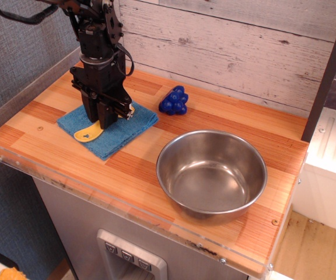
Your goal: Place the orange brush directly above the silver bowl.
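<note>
The orange brush [88, 135] lies on a blue cloth [130, 127] at the left of the wooden counter. Its rounded handle with a dark mark sticks out toward the front left, and its far end is mostly hidden by the fingers. My black gripper [105, 121] points straight down over the cloth with its fingers shut on the brush's middle. I cannot tell whether the brush still touches the cloth. The silver bowl [212, 172] stands empty at the front right, well apart from the gripper.
A blue toy bunch of grapes [174, 100] sits behind the cloth, near the white plank wall [226, 41]. A clear plastic lip [69, 181] runs along the counter's front edge. A dark post [328, 70] rises at the right end.
</note>
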You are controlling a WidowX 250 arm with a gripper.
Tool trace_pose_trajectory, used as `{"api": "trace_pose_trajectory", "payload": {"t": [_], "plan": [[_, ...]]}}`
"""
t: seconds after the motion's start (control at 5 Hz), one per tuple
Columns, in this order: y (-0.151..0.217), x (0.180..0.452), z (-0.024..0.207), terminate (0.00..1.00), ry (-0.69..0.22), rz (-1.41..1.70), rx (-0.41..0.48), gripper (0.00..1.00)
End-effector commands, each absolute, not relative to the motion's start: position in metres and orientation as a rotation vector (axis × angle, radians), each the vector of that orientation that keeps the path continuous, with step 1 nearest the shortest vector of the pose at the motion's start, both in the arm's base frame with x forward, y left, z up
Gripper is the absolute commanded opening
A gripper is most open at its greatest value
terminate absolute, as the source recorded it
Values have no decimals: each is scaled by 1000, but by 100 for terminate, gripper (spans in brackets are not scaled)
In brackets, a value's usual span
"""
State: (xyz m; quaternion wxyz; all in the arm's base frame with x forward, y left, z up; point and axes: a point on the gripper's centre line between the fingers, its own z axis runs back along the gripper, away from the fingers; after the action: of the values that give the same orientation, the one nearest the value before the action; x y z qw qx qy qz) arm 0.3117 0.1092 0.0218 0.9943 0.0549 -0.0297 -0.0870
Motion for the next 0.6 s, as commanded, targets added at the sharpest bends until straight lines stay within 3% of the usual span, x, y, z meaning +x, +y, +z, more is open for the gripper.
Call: {"api": "trace_pose_trajectory", "payload": {"t": [0.0, 0.2, 0.4], "plan": [[108, 307, 104, 0, -242, -100, 146, 0], [96, 308, 132, 0, -285, -91, 127, 0], [53, 332, 134, 0, -260, -156, 59, 0]]}}
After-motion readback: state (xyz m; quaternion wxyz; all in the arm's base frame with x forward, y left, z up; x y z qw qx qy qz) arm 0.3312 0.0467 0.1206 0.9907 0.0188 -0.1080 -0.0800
